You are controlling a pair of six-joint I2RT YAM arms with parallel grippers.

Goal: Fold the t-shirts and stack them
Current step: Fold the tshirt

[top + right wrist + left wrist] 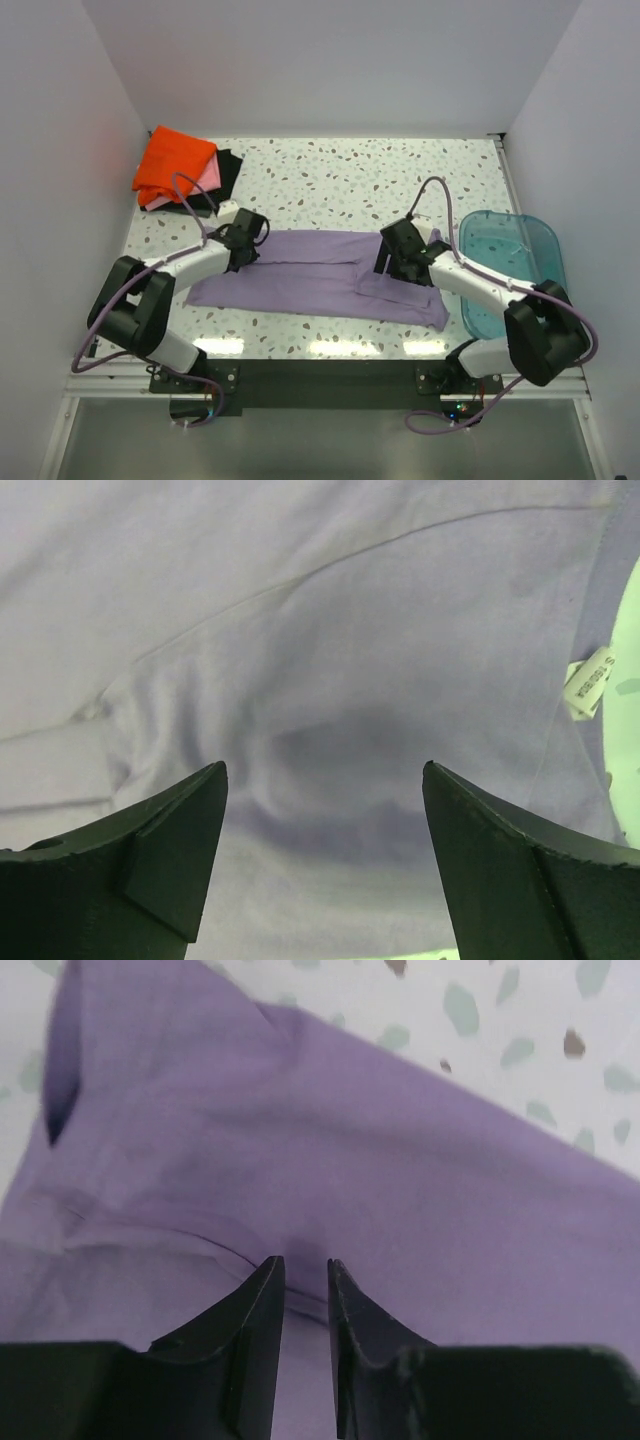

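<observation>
Black shirt (229, 166) barely visible under orange shirt (174, 162).

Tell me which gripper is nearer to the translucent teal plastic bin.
Right. The right gripper is over the end of the lavender-purple t-shirt beside the translucent teal plastic bin; the left gripper is at the opposite end, far from it.

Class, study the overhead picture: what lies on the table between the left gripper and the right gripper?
Only the lavender t-shirt, lying flat and stretching from the left gripper across to the right gripper. The top external view shows this.
</observation>
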